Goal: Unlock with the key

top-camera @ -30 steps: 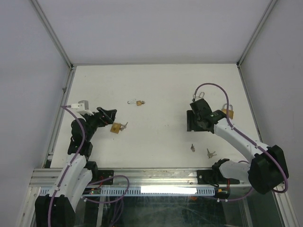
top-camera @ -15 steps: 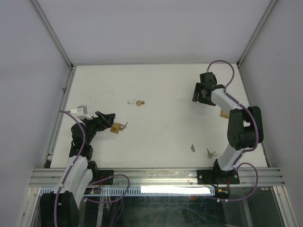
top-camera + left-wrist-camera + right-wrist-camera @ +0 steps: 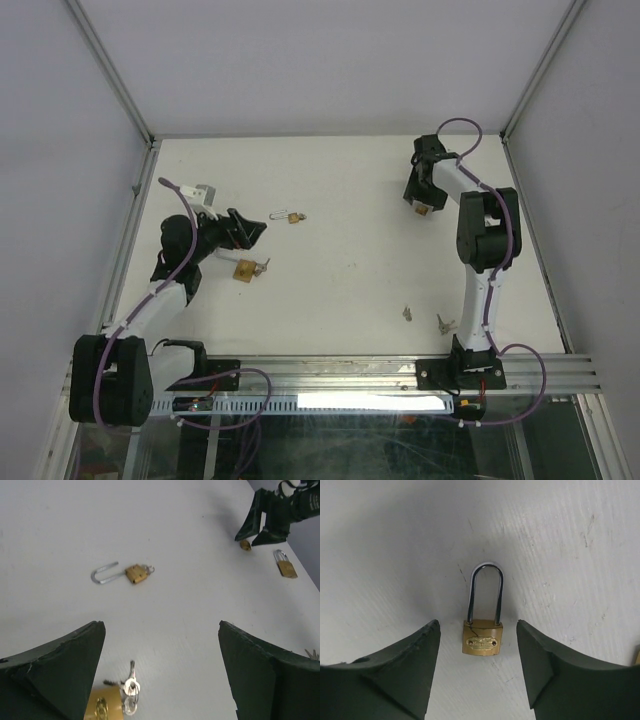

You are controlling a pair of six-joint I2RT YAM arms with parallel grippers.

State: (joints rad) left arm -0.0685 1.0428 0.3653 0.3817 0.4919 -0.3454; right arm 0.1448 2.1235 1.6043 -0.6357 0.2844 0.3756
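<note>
Two arms on white table; grey walls on three sides, metal rail along near edge. L gripper spread wide, hovering near left edge. Brass padlock w/ keys just rail-side of it. Long-shackle padlock, shackle swung open, just right. Wide stretch of table btwn locks and R arm. Loose keys near rail. R gripper far right by back edge, fingers apart astride shut padlock, not touching. Body stamp unreadable.
</note>
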